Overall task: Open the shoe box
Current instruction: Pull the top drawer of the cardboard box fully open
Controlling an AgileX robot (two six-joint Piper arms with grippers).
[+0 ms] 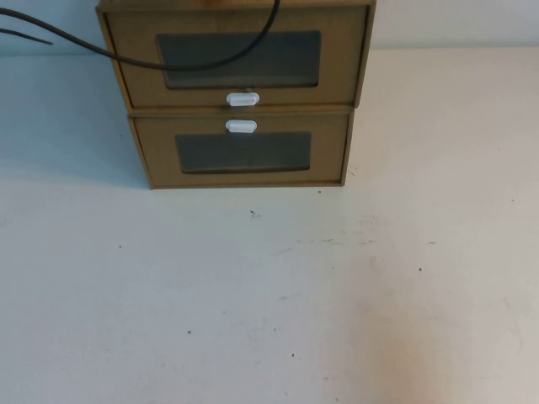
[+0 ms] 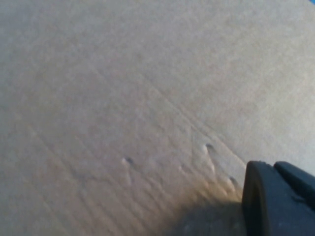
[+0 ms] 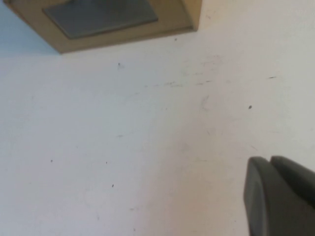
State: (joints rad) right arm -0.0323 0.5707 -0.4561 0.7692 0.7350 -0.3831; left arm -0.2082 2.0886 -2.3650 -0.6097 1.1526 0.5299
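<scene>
Shoe boxes: upper shoe box [image 1: 337, 93] is stacked on lower shoe box [image 1: 242, 178] at the table's [image 1: 269, 320] 12 o'clock; both fronts are shut (white tabs [image 1: 242, 126] are noted).
Cable [image 1: 210, 62]: black, laid across the upper window.
Left gripper [image 2: 275, 196]: held close to brown cardboard [image 2: 123, 98]; its opening cannot be told.
Right gripper [image 3: 273, 196]: fully closed, nothing gripped, positioned over bare table before the lower shoe box.

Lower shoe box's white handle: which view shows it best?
High view: handle fully visible, front-on. Right wrist view (right gripper over table) shows only the box corner; left wrist view (left gripper by cardboard) shows no handle.
</scene>
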